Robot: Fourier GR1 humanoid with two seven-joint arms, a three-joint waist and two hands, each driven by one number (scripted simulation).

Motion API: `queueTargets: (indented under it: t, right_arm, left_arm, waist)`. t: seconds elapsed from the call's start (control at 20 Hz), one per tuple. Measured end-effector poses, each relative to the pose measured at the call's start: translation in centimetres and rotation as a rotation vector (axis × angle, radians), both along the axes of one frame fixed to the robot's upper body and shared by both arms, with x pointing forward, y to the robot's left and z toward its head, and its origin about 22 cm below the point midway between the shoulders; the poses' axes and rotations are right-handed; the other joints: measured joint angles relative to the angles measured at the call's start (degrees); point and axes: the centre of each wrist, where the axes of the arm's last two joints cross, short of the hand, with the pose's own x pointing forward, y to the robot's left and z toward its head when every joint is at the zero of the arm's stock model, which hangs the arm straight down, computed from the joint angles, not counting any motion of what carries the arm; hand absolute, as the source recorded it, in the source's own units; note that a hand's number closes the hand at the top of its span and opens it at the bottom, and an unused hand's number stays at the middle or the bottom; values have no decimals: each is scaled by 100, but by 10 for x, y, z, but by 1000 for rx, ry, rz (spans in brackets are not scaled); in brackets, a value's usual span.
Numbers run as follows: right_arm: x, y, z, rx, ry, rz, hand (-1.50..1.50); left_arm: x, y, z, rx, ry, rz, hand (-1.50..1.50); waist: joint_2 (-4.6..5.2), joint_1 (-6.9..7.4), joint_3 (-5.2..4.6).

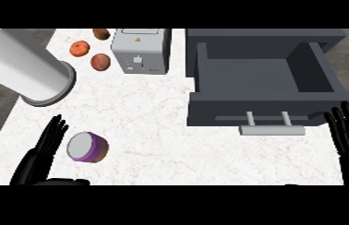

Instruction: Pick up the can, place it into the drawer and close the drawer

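Can [87, 147] upright lower left on table [157, 127], just beside left hand [42, 150], fingers straight, holding nothing; right hand [338, 127] same at right edge; drawer [262, 81] open upper right

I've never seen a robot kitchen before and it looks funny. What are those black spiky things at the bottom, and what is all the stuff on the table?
Those black things are the robot's hands. The picture is taken from the robot's head, looking straight down at a white marble counter. The left hand is open, its fingers straight, right beside a purple can that stands upright. It is not holding the can. The right hand is open too, resting at the right edge.

The big dark grey box is a drawer, pulled open, with a pale handle. Nothing shows inside it. At the top stand a grey toaster and three roundish fruits or vegetables. The big white tube on the left I cannot name.
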Motion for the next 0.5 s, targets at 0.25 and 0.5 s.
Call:
queueTargets:
  t: [0.25, 0.5]
  right_arm:
    - [2, 0, 0, -2, -6, 0, -150]
    - [-1, -4, 2, -2, -7, 0, -150]
  left_arm:
    - [-4, 4, -22, 0, 14, 0, -150]
    - [2, 9, -30, -5, 24, 13, -150]
  waist:
    - [-1, 0, -1]
    - [0, -3, 1]
